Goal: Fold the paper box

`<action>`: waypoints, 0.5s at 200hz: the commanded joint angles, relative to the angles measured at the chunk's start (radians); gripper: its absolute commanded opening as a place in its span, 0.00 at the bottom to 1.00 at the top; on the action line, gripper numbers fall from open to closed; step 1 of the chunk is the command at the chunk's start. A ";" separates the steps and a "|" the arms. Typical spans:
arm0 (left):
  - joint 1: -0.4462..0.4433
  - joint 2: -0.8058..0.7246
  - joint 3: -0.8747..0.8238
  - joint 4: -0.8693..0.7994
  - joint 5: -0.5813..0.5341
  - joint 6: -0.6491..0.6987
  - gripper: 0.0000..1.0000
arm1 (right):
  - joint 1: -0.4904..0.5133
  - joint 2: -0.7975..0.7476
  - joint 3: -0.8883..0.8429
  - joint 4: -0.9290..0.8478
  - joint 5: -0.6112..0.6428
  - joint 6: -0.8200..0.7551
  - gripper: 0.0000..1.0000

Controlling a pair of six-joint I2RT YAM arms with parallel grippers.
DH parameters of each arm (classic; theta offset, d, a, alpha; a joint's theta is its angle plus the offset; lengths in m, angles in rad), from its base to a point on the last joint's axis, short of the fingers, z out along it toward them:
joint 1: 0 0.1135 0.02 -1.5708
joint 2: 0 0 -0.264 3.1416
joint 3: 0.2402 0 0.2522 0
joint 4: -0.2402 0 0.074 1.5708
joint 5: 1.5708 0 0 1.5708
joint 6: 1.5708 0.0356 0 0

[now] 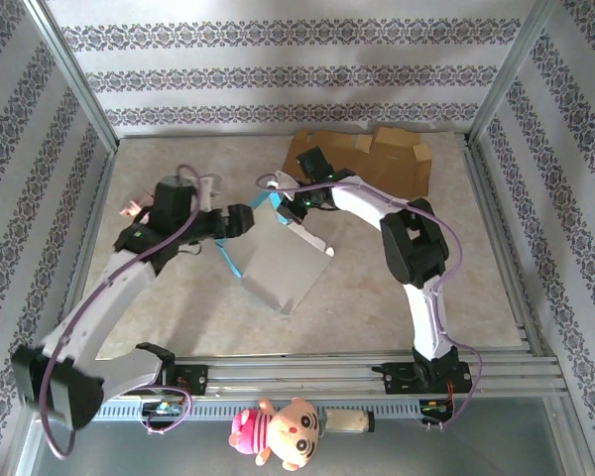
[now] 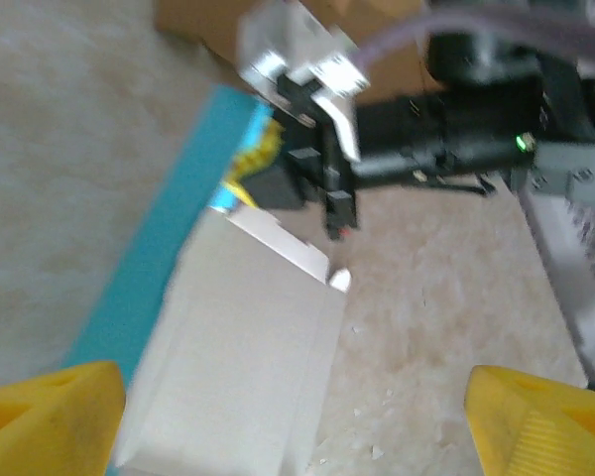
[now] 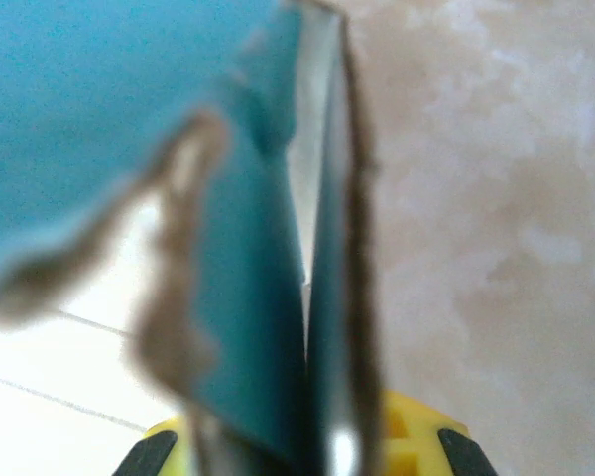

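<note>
The paper box [image 1: 288, 263] lies half flat in the middle of the table, its white panel up and a teal edge along its left side. My right gripper [image 1: 283, 193] is at the box's far corner, shut on a teal flap [image 3: 248, 297] that stands pinched between its yellow fingers [image 3: 416, 436]. My left gripper [image 1: 246, 220] hovers over the box's left edge. In the left wrist view it [image 2: 297, 426] stands wide open, with the white panel [image 2: 238, 337] and bare table between its yellow fingertips [image 2: 50, 416], touching nothing. The right gripper [image 2: 317, 129] appears there too, above the box.
Brown cardboard pieces [image 1: 377, 159] lie flat at the back of the table. Metal frame rails [image 1: 377, 372] run along the near edge, and a plush doll [image 1: 278, 431] sits in front of them. Small paper scraps [image 2: 377, 451] dot the table beside the box.
</note>
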 commanded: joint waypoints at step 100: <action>0.183 -0.319 -0.322 0.046 0.079 -0.290 0.86 | 0.297 0.163 0.217 -0.556 0.767 -0.762 0.00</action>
